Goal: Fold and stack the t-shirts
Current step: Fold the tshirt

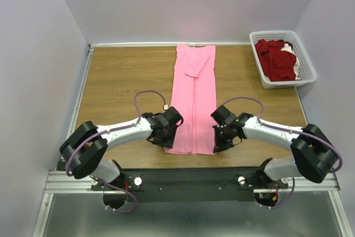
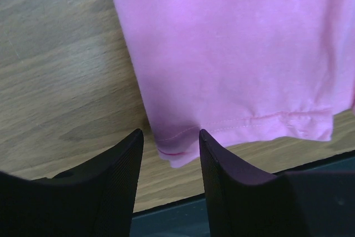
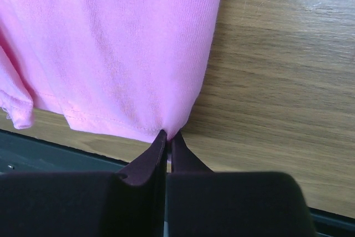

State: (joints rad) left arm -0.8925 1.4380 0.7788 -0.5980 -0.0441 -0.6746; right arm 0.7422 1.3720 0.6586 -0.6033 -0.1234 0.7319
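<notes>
"Fingers first: what have yours got?"

"My right fingers (image 3: 148, 162) are pressed together on the pink t-shirt (image 1: 194, 98), with its lower right hem corner pinched between them. My left fingers (image 2: 119, 176) stand about half apart and straddle the lower left hem corner without gripping it."

"Where does the shirt lie?"

"Flat on the bench (image 1: 122, 76), a long narrow strip running from bottom centre straight up the overhead frame. Both arms sit at its lower end, one at each corner, equally near. The dark red t-shirts (image 1: 275, 59) sit in the basket (image 1: 288, 84) at upper right."

"And the next move?"

"I'd judge the left must close first. Then both corners travel up the frame, along the strip's length."
</notes>
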